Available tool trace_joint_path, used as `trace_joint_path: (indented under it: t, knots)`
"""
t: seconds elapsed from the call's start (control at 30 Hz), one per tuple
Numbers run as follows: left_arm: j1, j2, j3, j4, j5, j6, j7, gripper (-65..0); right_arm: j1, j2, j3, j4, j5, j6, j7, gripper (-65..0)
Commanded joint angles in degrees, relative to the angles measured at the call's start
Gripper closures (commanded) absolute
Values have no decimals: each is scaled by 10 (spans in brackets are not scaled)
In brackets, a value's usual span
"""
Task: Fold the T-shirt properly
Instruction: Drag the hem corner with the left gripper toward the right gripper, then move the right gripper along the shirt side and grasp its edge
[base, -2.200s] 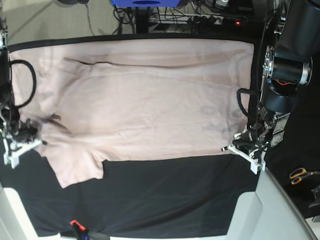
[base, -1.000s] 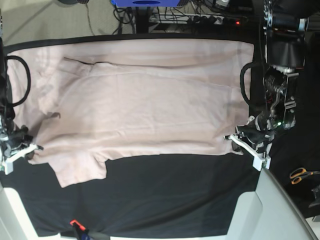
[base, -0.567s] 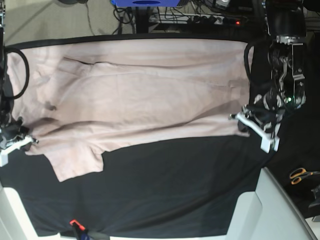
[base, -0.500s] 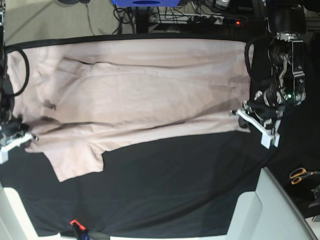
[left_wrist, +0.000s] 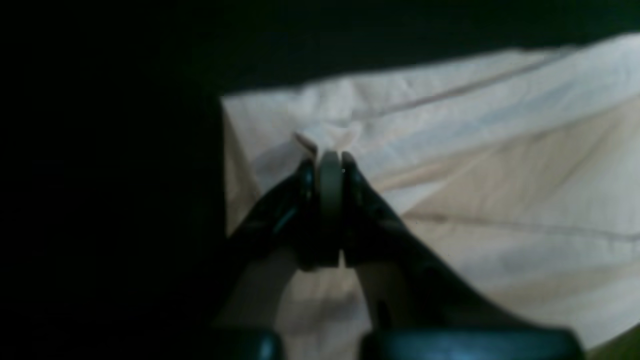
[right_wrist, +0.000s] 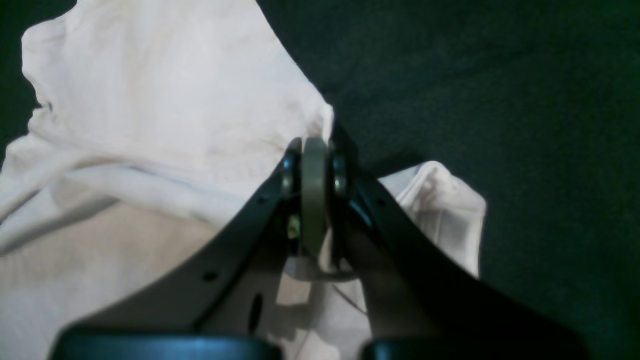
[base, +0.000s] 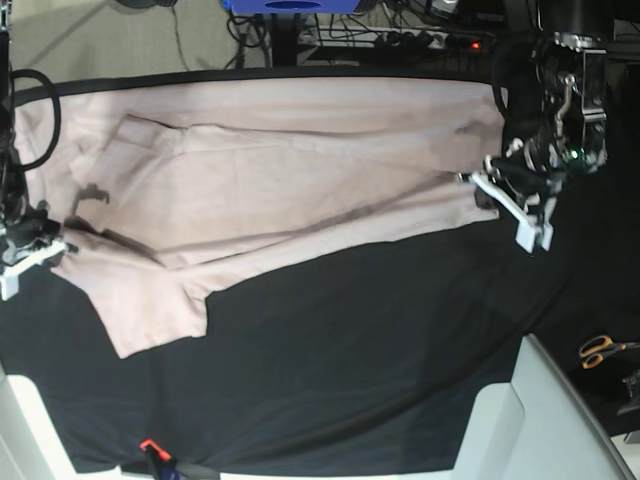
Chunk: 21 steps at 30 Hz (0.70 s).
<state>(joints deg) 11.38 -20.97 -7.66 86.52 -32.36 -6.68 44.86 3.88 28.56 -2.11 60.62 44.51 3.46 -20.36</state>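
A bare stretch of black cover lies nearest on the counter (base: 330, 380). Beyond it the pale pink T-shirt (base: 280, 170) spreads across the far half, one sleeve hanging nearer at the left. The right gripper (base: 38, 248) is clamped on its left edge, the left gripper (base: 490, 190) on its right edge. Scissors (base: 603, 350) lie far right.

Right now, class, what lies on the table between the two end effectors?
In the base view, only the pale pink thin-fabric T-shirt spans from the left end effector to the right end effector.
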Motion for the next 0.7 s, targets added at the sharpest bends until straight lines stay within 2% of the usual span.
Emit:
trace_joint_path:
  t: [0.0,0.23,0.3,0.4,0.53,0.6,0.67]
  knots:
    - [-3,-8,-3,12,-2,-2,-9,0,5,16,14,11,-2,-12,13,0]
    - [12,3,-2,12,-2,-2,-9,0,0,12,13,11,-2,-22,11,-2]
    - [12,8,-2,11,-2,-2,-9,0,2,12,12,12,-2,-22,-17,-23]
    - [12,9,-2,11,-2,-2,-9,0,0,13,14,58,-2,-22,-57,-119]
    - [12,10,-2,11,-2,-2,-9,0,-19,18,16,163,-2,-23,-65,-288]
    - [12,10,-2,11,-2,-2,-9,0,-17,27,16,189,-2,-23,-65,-347]
    - [12,10,-2,9,-2,-2,-9,0,21,27,11,169,-2,-18,-65,-365]
